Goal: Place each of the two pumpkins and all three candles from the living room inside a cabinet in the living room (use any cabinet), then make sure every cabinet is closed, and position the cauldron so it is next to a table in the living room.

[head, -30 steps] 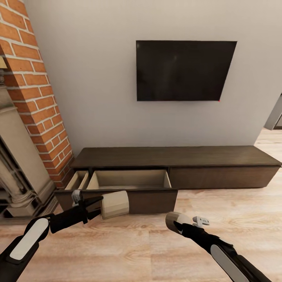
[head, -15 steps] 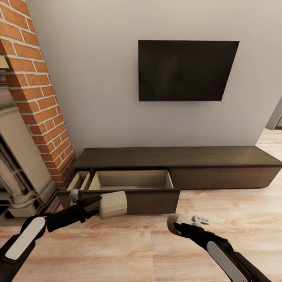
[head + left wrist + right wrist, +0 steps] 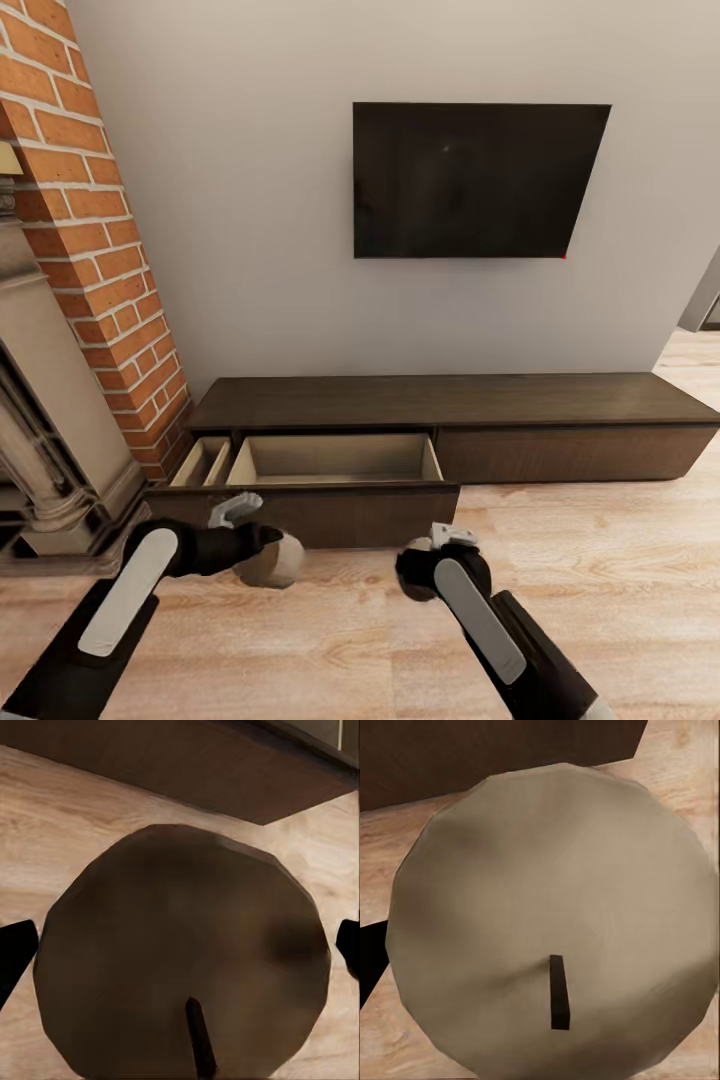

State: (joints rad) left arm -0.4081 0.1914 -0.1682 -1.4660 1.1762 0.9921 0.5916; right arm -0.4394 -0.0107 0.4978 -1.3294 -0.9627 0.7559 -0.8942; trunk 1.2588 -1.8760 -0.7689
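You are holding a candle in each gripper, both hanging low over the wood floor, just in front of the cabinet. The left candle is sitting between the left gripper fingers, which are closing on its sides, wick facing the wrist camera. The right candle is filling the right gripper; one finger is pressing its side. The cabinet's left drawer is standing pulled out, pale inside showing, beside the brick column.
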